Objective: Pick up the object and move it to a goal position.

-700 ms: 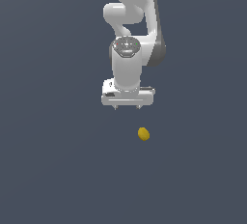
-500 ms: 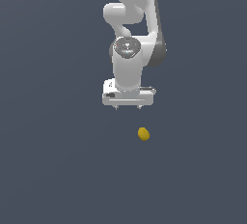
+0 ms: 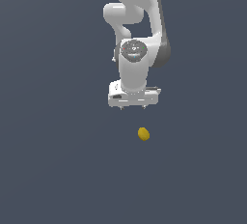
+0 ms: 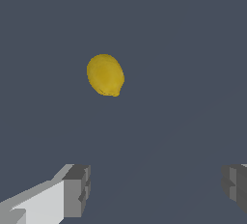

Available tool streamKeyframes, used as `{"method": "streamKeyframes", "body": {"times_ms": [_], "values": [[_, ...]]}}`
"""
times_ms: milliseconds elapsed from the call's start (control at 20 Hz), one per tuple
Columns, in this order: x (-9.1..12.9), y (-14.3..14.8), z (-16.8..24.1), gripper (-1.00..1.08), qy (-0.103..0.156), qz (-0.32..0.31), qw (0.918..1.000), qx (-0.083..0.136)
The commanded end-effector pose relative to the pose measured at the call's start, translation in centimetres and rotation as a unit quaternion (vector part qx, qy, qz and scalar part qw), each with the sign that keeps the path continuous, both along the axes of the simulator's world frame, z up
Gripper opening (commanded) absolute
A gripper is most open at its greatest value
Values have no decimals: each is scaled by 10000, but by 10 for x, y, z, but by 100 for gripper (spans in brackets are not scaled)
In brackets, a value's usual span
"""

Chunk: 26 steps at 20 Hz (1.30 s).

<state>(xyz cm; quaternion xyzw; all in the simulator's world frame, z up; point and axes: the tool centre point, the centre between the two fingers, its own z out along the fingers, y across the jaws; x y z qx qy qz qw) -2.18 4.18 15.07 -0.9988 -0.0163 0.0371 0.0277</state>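
The white arm (image 3: 137, 20) comes down from the top centre of the exterior view, its wrist pointing straight down and the end effector (image 3: 132, 107) hanging level just above mid-frame. In the wrist view its two fingers (image 4: 75, 189) stand far apart at either side with nothing between them, so it is released. The lemon (image 3: 143, 133), a small yellow oval, lies alone on the flat dark grey counter (image 3: 53, 160) just below the end effector and slightly toward the exterior view's right, clear of it and not touching. It is much narrower than the end effector
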Motion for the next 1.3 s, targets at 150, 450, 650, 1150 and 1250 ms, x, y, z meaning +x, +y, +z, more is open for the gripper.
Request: {"method": "streamKeyframes", "body": {"times_ms": [150,450,650,1150,1250], "values": [[6,3,-4,100,-17,-110,9999,-22],[21,13,-17,100,-69,-401,9991,-86],[36,23,-29,100,-125,-689,9974,-149],[66,48,-62,100,-278,-1352,9900,-288],[69,51,-66,100,-298,-1426,9889,-303]]}}
